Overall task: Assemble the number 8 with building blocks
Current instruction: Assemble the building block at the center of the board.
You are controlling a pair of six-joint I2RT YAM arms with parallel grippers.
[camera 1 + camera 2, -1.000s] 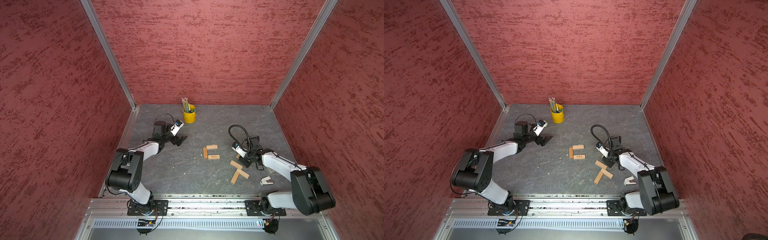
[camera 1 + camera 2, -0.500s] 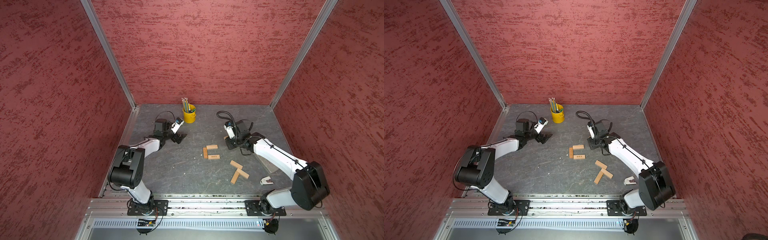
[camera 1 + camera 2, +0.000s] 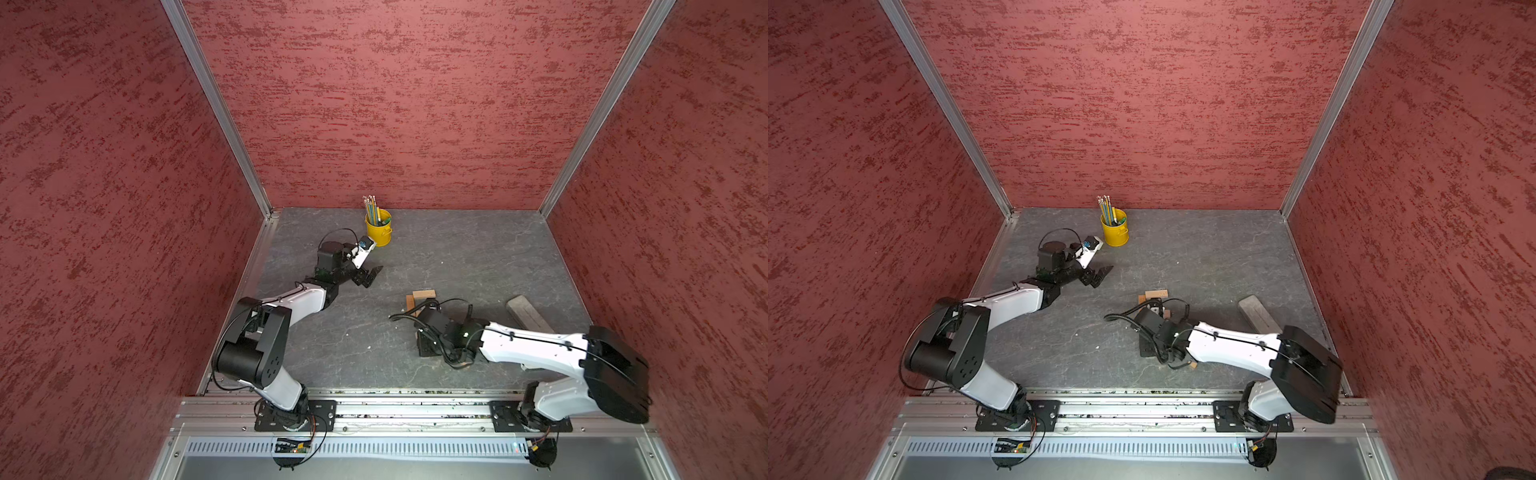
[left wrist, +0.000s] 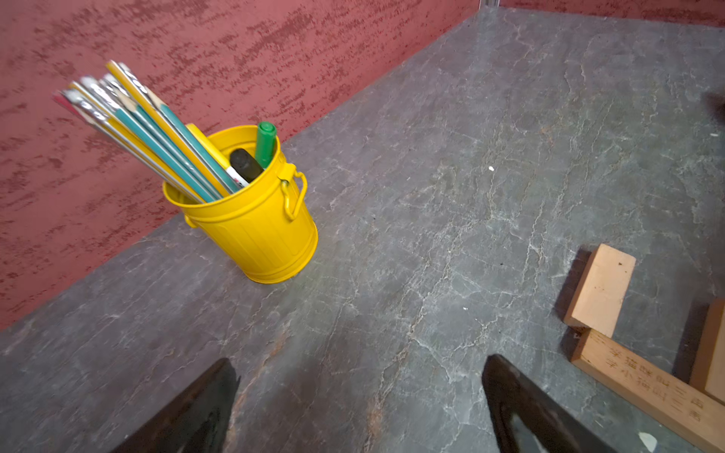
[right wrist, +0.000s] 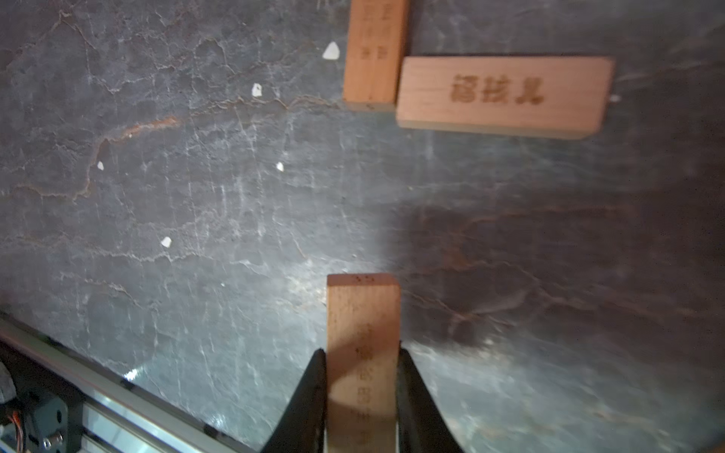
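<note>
Right wrist: right claw (image 5: 361, 355) grips bar (image 5: 363, 310); open tabletop (image 5: 235, 196) before laid bars (image 5: 502, 94).

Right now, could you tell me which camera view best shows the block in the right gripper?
The right wrist view: the held block shows plainly, clamped in the right gripper, print visible. In both top views the right arm hides it, or nearly. The left wrist view shows only blocks lying on the table.

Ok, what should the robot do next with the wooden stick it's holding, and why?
Probably ease the held bar forward and set it down beside the nearer laid bar and its neighbour: the right jaws are shut on it, and those bars alone don't make an 8 yet.
</note>
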